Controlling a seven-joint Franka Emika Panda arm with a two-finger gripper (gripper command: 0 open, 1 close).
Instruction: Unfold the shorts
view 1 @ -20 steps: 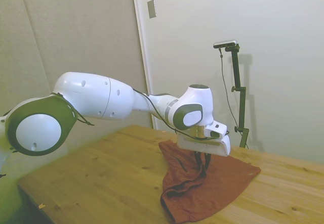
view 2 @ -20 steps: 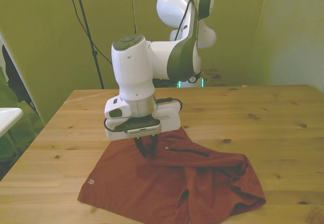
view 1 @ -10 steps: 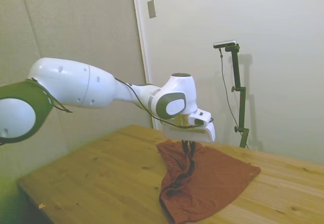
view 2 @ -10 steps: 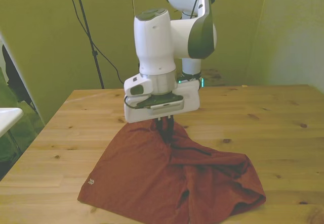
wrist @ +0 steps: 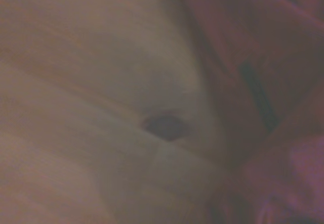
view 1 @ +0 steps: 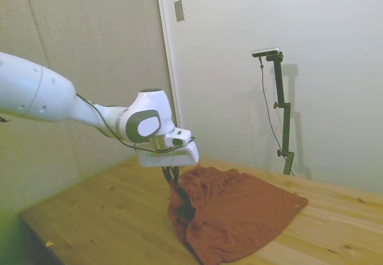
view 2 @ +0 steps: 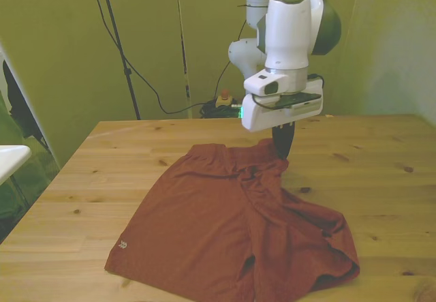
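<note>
Two-finger gripper [view 2: 283, 151] clamped on the upper edge of the rust-orange soft fabric shorts [view 2: 231, 227], lifting that corner just off the wooden table [view 2: 381, 179]. Rest of shorts spread on tabletop, rumpled toward front view's right. Wrist view blurred: wood knot [wrist: 164, 125] beside fabric.

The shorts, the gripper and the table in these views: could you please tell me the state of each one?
shorts: mostly spread flat on the table, one top corner pinched and lifted, the side toward the front view's right still bunched in folds.
gripper: jaws shut on the raised corner of the shorts, pointing down.
table: wooden, carrying the shorts; the blurred wrist view shows a dark knot in its surface.
</note>
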